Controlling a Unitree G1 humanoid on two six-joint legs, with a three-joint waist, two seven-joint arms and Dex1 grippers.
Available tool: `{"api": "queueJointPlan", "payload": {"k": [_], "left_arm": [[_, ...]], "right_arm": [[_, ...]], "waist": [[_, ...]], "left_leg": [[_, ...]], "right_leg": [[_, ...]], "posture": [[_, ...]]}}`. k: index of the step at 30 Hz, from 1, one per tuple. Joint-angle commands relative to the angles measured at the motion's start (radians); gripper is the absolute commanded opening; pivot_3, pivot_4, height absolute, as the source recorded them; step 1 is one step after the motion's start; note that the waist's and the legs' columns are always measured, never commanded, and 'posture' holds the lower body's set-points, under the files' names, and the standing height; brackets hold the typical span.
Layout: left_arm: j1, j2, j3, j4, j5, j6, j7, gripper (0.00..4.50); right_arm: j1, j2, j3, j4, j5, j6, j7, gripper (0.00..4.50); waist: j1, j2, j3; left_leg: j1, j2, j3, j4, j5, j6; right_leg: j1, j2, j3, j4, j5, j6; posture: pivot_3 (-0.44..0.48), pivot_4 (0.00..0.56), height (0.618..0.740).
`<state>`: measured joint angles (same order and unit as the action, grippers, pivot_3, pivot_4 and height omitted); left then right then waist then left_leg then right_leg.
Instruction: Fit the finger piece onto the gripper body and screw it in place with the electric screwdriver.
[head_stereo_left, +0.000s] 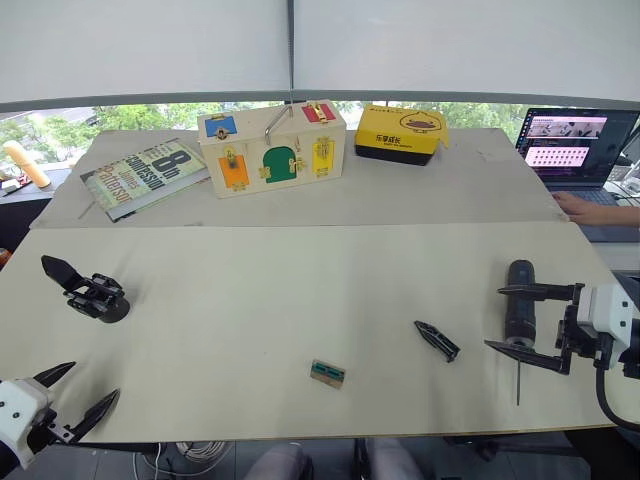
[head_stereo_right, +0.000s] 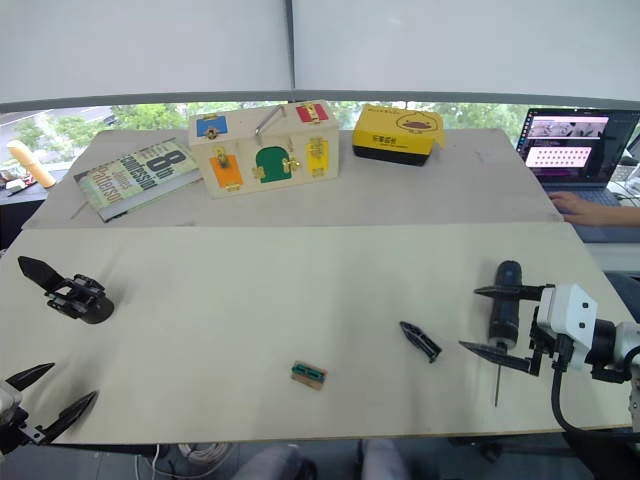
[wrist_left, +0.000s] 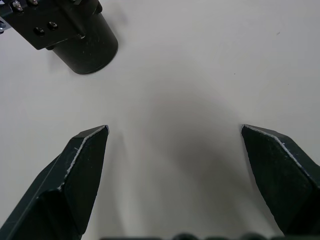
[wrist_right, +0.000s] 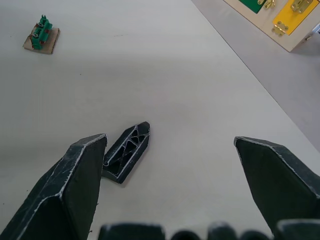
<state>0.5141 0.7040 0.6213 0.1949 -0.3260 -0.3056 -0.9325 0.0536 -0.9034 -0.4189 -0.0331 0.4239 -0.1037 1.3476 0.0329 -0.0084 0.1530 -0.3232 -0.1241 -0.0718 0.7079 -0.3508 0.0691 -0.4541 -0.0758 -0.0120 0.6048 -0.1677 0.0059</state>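
The gripper body (head_stereo_left: 95, 292), a chunky black block with one pointed finger, lies at the table's left; its round base (wrist_left: 75, 35) also shows in the left wrist view. My left gripper (head_stereo_left: 92, 380) hovers open just nearer than it, holding nothing. The finger piece (head_stereo_left: 437, 341), a small black wedge, lies right of centre. The electric screwdriver (head_stereo_left: 520, 300) lies at the right with its thin bit (head_stereo_left: 518, 385) pointing toward the front edge. My right gripper (head_stereo_left: 492, 318) stands open over the screwdriver, fingers spanning it, and the right wrist view shows the finger piece (wrist_right: 127, 152) ahead of one finger.
A small brown tray (head_stereo_left: 327, 373) with green parts lies near the front edge. On the far table stand a wooden latch box (head_stereo_left: 272, 148), a yellow box (head_stereo_left: 400, 130) and a book (head_stereo_left: 145, 175). At far right, a person's hand (head_stereo_left: 590, 208) rests by a laptop (head_stereo_left: 575, 145).
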Motion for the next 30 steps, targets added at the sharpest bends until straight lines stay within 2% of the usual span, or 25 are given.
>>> {"api": "queueJointPlan", "payload": {"k": [1,4,6,11,14,17,20,26,30], "left_arm": [[0.006,-0.008,0.037,-0.053,-0.078,0.063,0.011,4.50],[-0.007,-0.029,0.080,-0.119,-0.205,0.184,0.022,4.50],[-0.012,-0.053,0.118,-0.128,-0.247,0.219,0.056,4.50],[-0.006,-0.164,0.201,-0.118,-0.257,0.202,0.176,4.50],[0.013,-0.241,0.211,-0.151,-0.256,0.214,0.236,4.50],[0.043,-0.302,0.193,-0.201,-0.242,0.210,0.263,4.50],[0.054,-0.346,0.170,-0.285,-0.239,0.219,0.301,4.50],[0.003,-0.334,0.127,-0.374,-0.210,0.280,0.394,4.50],[-0.072,-0.273,0.050,-0.379,-0.134,0.402,0.476,4.50]], "right_arm": [[-0.008,0.005,-0.009,-0.033,0.029,0.009,-0.028,4.49],[-0.033,0.040,0.018,-0.083,0.055,0.015,-0.060,4.49],[-0.051,0.087,0.025,-0.142,0.123,0.022,-0.081,4.49],[-0.097,0.234,0.102,-0.319,0.244,0.051,-0.173,4.49],[-0.112,0.314,0.163,-0.378,0.237,0.027,-0.218,4.49],[-0.118,0.345,0.217,-0.402,0.217,0.030,-0.231,4.49],[-0.126,0.326,0.241,-0.414,0.249,0.071,-0.215,4.49],[-0.150,0.297,0.240,-0.408,0.270,0.094,-0.202,4.49],[-0.173,0.292,0.252,-0.418,0.277,0.118,-0.214,4.49]], "waist": [[0.000,0.000,0.000],[-0.003,0.000,0.000],[-0.007,0.000,0.000],[-0.024,0.000,0.000],[-0.022,-0.001,0.000],[-0.018,-0.002,0.000],[-0.009,-0.004,0.000],[-0.008,-0.004,0.000],[-0.012,-0.004,0.000]], "left_leg": [[0.000,0.000,0.000,0.000,0.000,0.000],[0.000,0.000,0.000,0.000,0.000,0.000],[0.000,0.000,0.000,0.000,0.000,0.000],[0.001,0.000,0.000,-0.001,-0.001,-0.001],[0.002,0.000,0.001,-0.003,-0.001,-0.001],[0.002,-0.001,0.001,-0.003,-0.001,-0.001],[0.002,-0.001,0.001,-0.003,-0.001,-0.001],[0.003,0.000,0.001,-0.003,-0.001,-0.001],[0.003,0.000,0.001,-0.003,0.000,-0.002]], "right_leg": [[0.000,0.000,0.000,0.000,0.000,0.000],[0.000,0.000,0.000,0.000,0.000,0.000],[0.000,0.000,0.000,0.001,0.000,0.000],[-0.002,0.000,0.000,0.002,0.000,0.000],[-0.001,0.000,0.000,0.002,0.000,0.000],[-0.001,0.000,0.000,0.001,0.000,0.000],[0.000,0.000,-0.001,0.000,0.000,0.000],[0.000,0.000,-0.001,0.001,0.000,0.000],[-0.001,0.000,-0.001,0.003,0.000,0.000]], "posture": [[0.000,0.150,0.740],[0.000,0.150,0.740],[0.000,0.150,0.740],[0.000,0.150,0.740],[0.000,0.150,0.740],[0.000,0.150,0.740],[0.000,0.150,0.740],[0.000,0.150,0.740],[0.000,0.150,0.740]]}}
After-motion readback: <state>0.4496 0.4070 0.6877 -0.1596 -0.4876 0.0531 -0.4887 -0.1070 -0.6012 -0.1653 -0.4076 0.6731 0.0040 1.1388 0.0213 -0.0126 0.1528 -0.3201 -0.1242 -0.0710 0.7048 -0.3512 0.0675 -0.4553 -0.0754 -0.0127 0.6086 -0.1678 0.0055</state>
